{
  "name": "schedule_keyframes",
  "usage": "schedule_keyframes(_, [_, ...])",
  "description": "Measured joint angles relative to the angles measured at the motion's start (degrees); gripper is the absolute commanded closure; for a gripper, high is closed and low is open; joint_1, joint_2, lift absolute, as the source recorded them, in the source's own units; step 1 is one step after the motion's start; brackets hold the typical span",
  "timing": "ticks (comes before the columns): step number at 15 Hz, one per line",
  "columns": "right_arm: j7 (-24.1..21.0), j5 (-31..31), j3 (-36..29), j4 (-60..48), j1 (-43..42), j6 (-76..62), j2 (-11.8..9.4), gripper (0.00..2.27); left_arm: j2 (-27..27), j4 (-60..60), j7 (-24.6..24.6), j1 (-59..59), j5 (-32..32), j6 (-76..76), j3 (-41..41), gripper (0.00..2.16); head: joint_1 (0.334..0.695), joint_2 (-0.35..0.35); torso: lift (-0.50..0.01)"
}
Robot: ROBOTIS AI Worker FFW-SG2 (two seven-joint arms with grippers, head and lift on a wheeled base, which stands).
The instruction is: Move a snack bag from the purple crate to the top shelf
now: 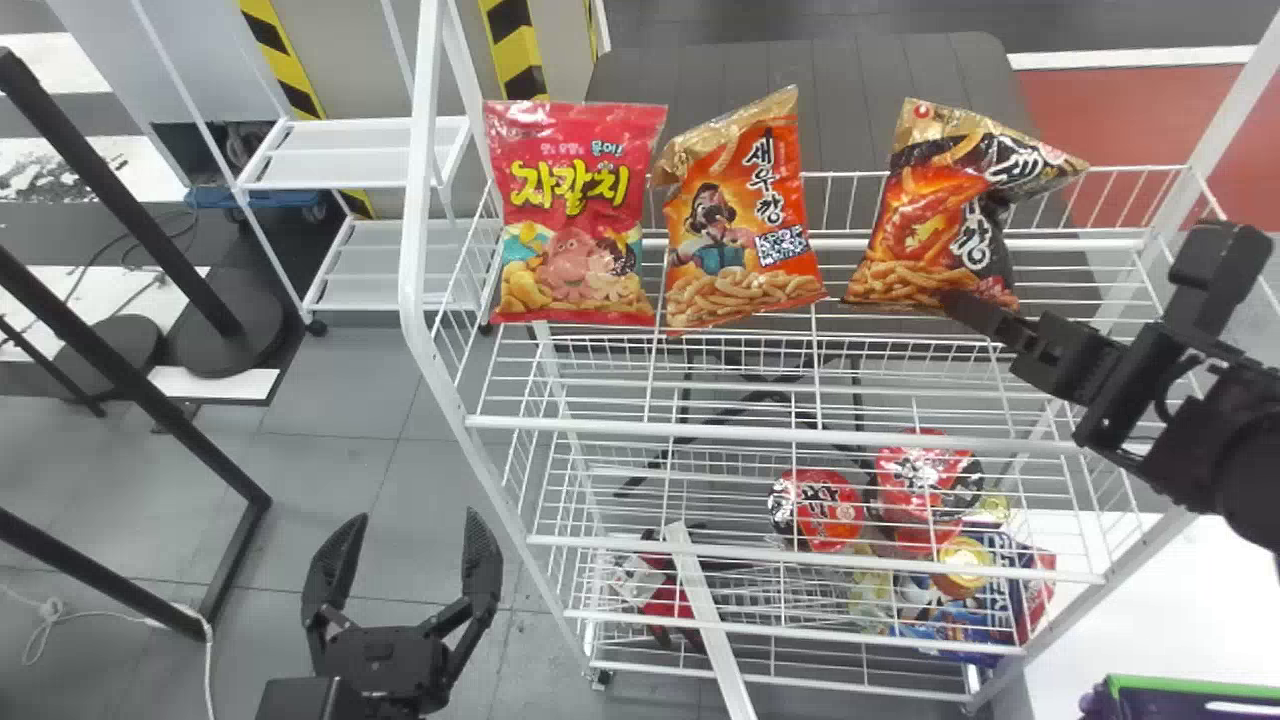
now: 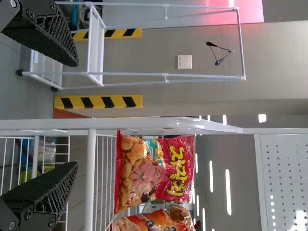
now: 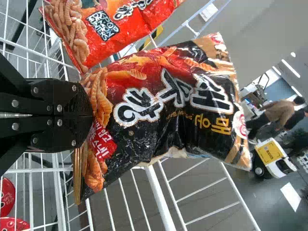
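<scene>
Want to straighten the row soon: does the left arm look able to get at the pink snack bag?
Probably yes: the left pincer is open and empty, and nothing covers the front of the pink snack bag. It would likely have to clear the white frame beside it.

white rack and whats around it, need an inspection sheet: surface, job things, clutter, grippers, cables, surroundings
surface: white wire top shelf
job's things: black snack bag leaning at the shelf's right part; orange bag and pink bag standing to its left
clutter: red packages among others lower in the rack
right gripper: shut on the black snack bag's lower edge
left gripper: open, holding nothing, left of the rack
cables: white cable at far left, near the floor
surroundings: grey floor, black stand frame, yellow-and-black striping behind
</scene>
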Motion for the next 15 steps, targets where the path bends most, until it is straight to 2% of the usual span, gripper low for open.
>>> schedule_keyframes(7, [0.38,0.38,3.08,2.98,-2.32,1.43,-0.14,2.24,0.09,-0.02,0.13,0.23,0.09,-0.45,0.04,0.08,0.695,0.163,0.0])
schedule_keyframes(15, [1.18,2.03,3.65,6.56,-4.95,1.58,-0.17,2.24,0.37,0.03,0.14,0.14,0.31,-0.76,0.04,0.08,0.695,0.168,0.0])
